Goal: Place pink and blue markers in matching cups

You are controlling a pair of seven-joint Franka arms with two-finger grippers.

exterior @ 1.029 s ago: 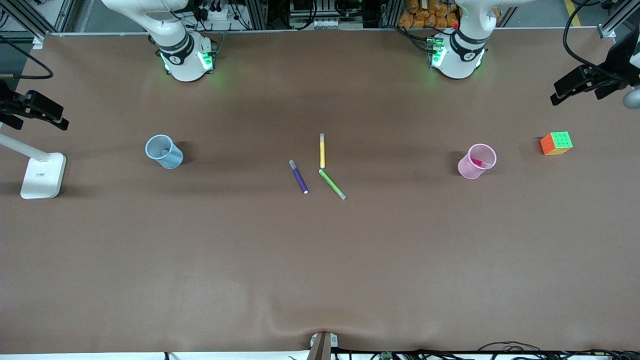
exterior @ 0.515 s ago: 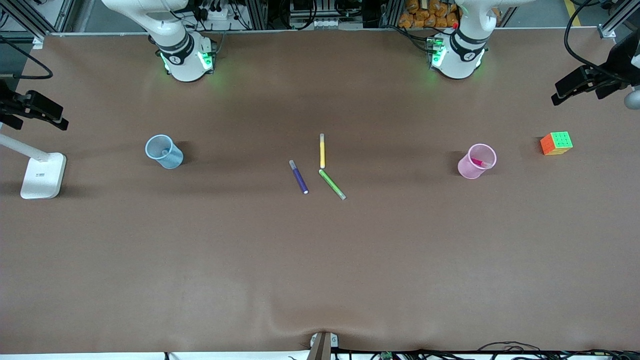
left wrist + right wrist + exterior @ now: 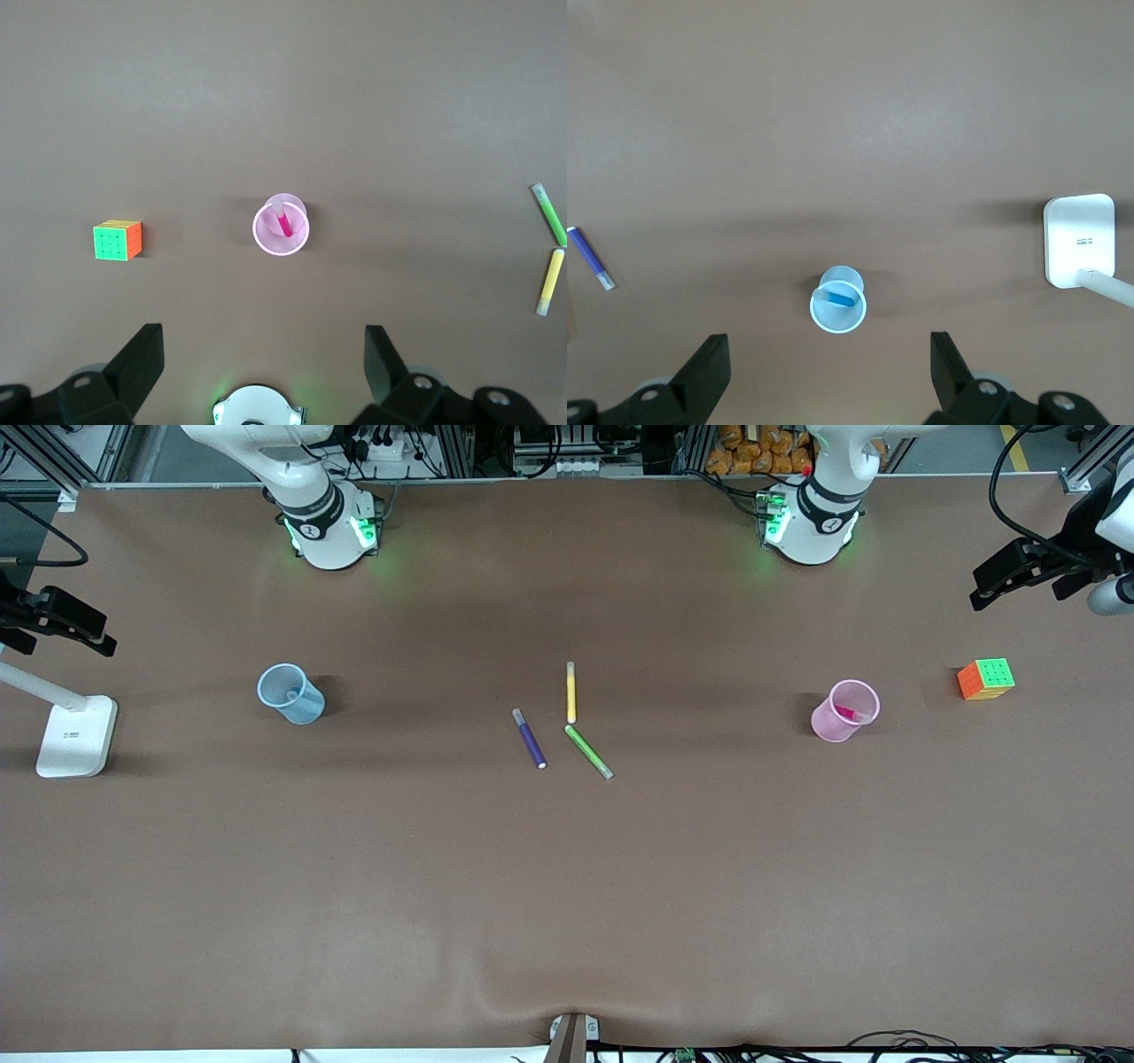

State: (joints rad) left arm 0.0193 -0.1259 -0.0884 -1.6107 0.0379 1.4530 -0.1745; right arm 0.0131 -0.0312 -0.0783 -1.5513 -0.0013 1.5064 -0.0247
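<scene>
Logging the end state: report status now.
Both grippers open, empty, raised high. Pink marker in pink cup; blue marker in blue cup. Nothing in the way.

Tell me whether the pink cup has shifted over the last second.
No. The pink cup stands at the same spot beside the colour cube, pink marker inside it, same gap to the cube throughout.

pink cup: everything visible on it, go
The pink cup is a small translucent pale pink plastic tumbler, round-rimmed, standing upright on the brown table toward the left arm's end, beside the colour cube but apart from it. The pink marker is in it, leaning against the inner wall with its pale cap at the rim. Nothing else touches the cup; neither gripper is near it.
</scene>
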